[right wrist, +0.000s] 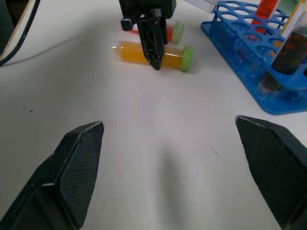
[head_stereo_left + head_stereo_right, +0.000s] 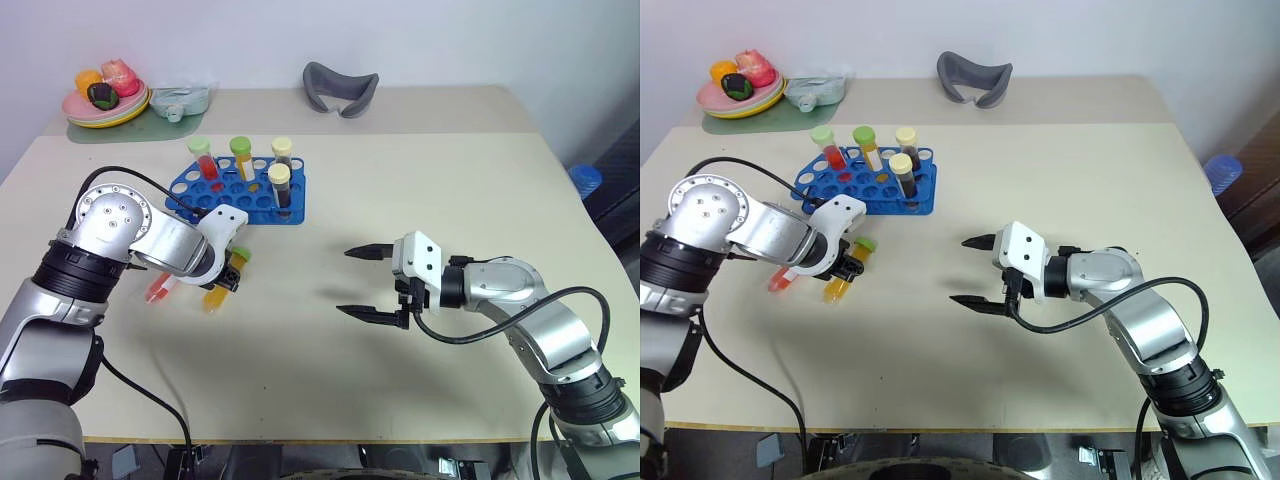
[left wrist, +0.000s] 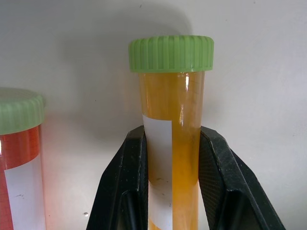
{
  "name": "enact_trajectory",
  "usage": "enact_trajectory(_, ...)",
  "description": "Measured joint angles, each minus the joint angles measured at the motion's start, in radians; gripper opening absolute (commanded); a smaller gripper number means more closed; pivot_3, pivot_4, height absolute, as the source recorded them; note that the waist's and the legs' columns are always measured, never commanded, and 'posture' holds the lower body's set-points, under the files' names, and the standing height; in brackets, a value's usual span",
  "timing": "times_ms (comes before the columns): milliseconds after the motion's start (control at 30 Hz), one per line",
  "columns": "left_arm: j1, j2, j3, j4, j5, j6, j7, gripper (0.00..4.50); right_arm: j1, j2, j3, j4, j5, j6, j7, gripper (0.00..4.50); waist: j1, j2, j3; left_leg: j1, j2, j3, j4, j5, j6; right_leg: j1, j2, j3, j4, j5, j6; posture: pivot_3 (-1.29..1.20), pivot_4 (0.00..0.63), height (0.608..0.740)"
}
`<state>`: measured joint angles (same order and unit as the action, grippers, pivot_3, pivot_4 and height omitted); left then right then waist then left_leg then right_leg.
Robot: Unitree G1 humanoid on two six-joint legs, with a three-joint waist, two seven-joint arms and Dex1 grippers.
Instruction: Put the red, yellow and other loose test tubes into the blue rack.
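Note:
The yellow test tube, green-capped, lies on the table in front of the blue rack. My left gripper points down and is shut on it, one finger on each side of its middle. The red test tube lies on the table right beside it, apart from the fingers. Several capped tubes stand upright in the rack, among them a red one and a dark one. My right gripper hovers open over mid-table, pointing left toward the tubes, with nothing between its fingers.
A plate of toy food and a teal item sit at the back left corner. A grey curved object lies at the back centre. Bare tabletop stretches between the two grippers and to the right.

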<state>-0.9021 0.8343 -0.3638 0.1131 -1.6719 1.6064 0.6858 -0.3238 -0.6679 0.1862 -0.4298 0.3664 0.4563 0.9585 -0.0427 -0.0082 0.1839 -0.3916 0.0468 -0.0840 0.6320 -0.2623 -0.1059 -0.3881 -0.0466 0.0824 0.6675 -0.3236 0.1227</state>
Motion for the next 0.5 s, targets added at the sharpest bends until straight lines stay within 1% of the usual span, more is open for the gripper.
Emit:
enact_trajectory(133,0.004,0.010,-0.004,-0.062,0.037,0.000,-0.022,0.80,0.000,0.000,0.002,0.000,0.000,0.000,0.001,4.50,0.000,-0.002,0.001,-0.001,0.000,0.000,0.000,0.001,-0.001,-0.001,0.000,0.000,0.000,0.000,0.000,0.00,0.150,0.740)
enact_trajectory(233,-0.001,0.056,0.000,-0.163,0.112,0.000,-0.065,0.80,0.000,-0.001,0.001,0.000,0.001,0.000,0.001,4.50,-0.003,-0.004,0.002,-0.001,0.000,0.000,-0.001,0.002,-0.003,-0.002,0.000,0.000,0.000,0.000,0.000,0.00,0.150,0.740)
enact_trajectory(333,-0.001,0.105,0.048,-0.258,0.207,-0.010,-0.145,0.80,0.000,-0.001,0.001,0.000,0.003,0.000,0.003,4.50,-0.002,-0.004,0.003,-0.002,0.000,0.000,-0.001,0.002,-0.003,-0.002,0.000,0.000,-0.001,0.000,0.000,0.00,0.150,0.740)
enact_trajectory(400,0.034,0.150,0.128,-0.377,0.290,-0.094,-0.257,0.80,-0.001,-0.003,0.001,0.001,0.003,0.001,0.005,4.50,-0.001,-0.004,0.003,-0.003,0.000,0.000,-0.001,0.002,-0.004,-0.002,0.000,0.000,-0.001,0.000,0.000,0.00,0.150,0.740)
enact_trajectory(467,0.157,0.154,0.298,-0.470,0.385,-0.296,-0.403,0.80,-0.002,-0.002,-0.002,0.001,0.007,0.001,0.004,4.50,-0.002,-0.003,0.002,-0.002,0.001,0.002,-0.002,0.002,-0.004,-0.002,0.000,0.001,-0.002,0.000,0.000,0.00,0.150,0.740)
enact_trajectory(500,0.205,0.146,0.352,-0.486,0.429,-0.372,-0.455,0.80,-0.003,-0.001,-0.003,0.002,0.008,0.002,0.002,4.50,-0.001,-0.003,0.002,-0.002,0.001,0.002,-0.002,0.002,-0.004,-0.002,0.000,0.000,-0.002,0.000,0.000,0.00,0.150,0.740)
